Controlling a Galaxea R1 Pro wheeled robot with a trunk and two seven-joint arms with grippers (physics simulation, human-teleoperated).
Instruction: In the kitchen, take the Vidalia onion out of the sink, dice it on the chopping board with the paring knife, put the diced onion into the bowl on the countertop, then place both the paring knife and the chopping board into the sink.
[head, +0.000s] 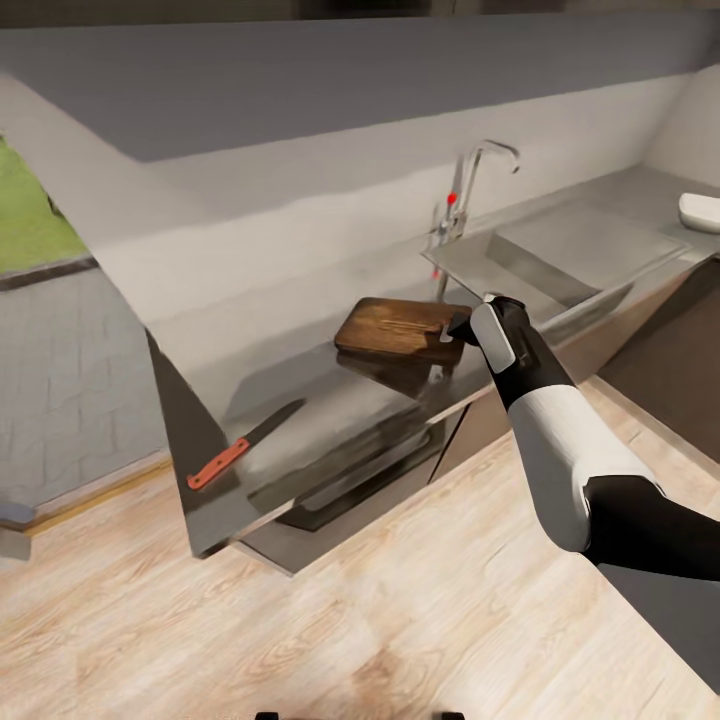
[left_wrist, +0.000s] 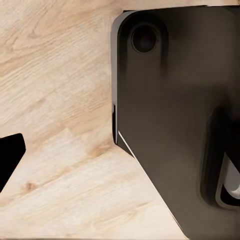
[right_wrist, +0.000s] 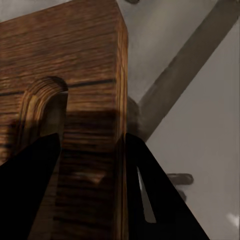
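Now right tool gripping chopping board edge, paring knife apart

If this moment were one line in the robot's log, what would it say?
right pincer: straddling chopping board handle end | paring knife: on countertop | bowl: beyond sink

Light wood floor below; grey tiled patio & grass outside at left
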